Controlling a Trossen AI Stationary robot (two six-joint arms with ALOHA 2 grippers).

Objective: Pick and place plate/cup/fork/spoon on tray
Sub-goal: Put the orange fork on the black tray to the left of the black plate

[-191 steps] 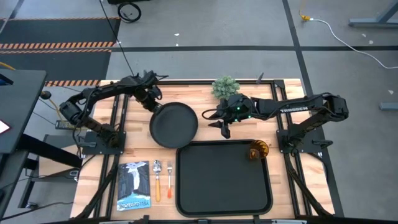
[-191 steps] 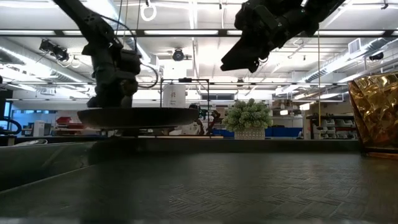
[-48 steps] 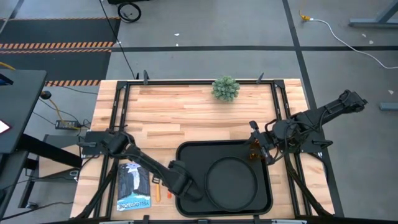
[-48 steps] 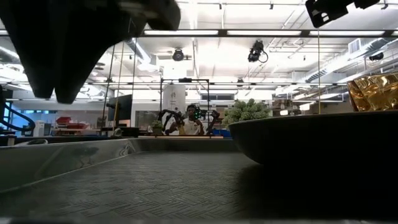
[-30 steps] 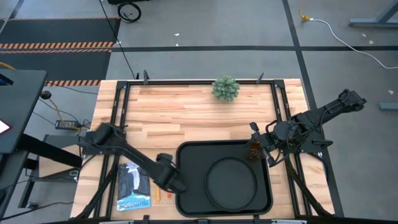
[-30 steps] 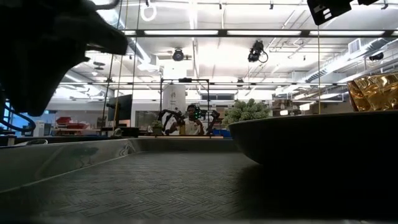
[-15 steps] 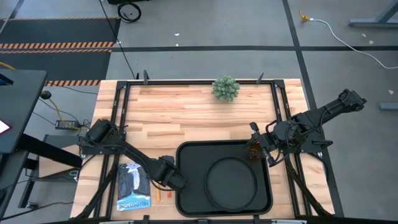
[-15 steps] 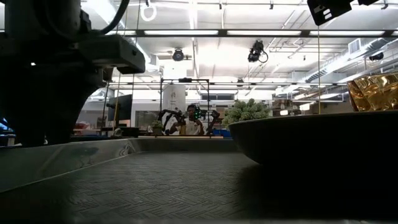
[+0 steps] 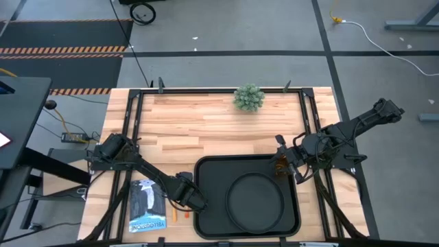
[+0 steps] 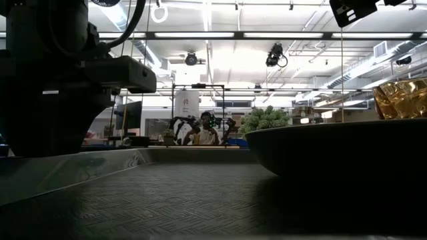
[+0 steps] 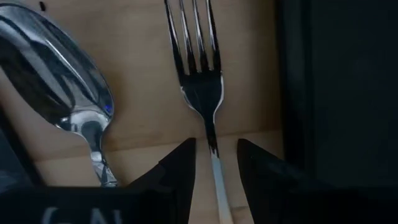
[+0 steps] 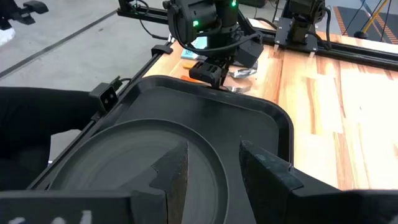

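The black tray (image 9: 206, 171) lies at the table's near middle, and the round black plate (image 9: 255, 200) rests flat in it. The amber cup (image 9: 282, 167) stands at the tray's far right corner. The fork (image 11: 200, 74) and the spoon (image 11: 62, 78) lie side by side on the wood just left of the tray; their orange handles show in the high view (image 9: 186, 215). My left gripper (image 11: 215, 163) is open and points down, one finger on either side of the fork's neck. My right gripper (image 12: 211, 168) is open and empty, high above the cup.
A blue-and-black packet (image 9: 147, 206) lies left of the spoon. A small green plant (image 9: 248, 97) stands at the table's far edge. The tray's raised left rim (image 11: 292, 93) runs close beside the fork. Bare wood lies between plant and tray.
My left gripper has come down toward the table over the fork, left of the tray. The plate has moved into the tray and my right gripper to high above the cup; the cup has kept still.
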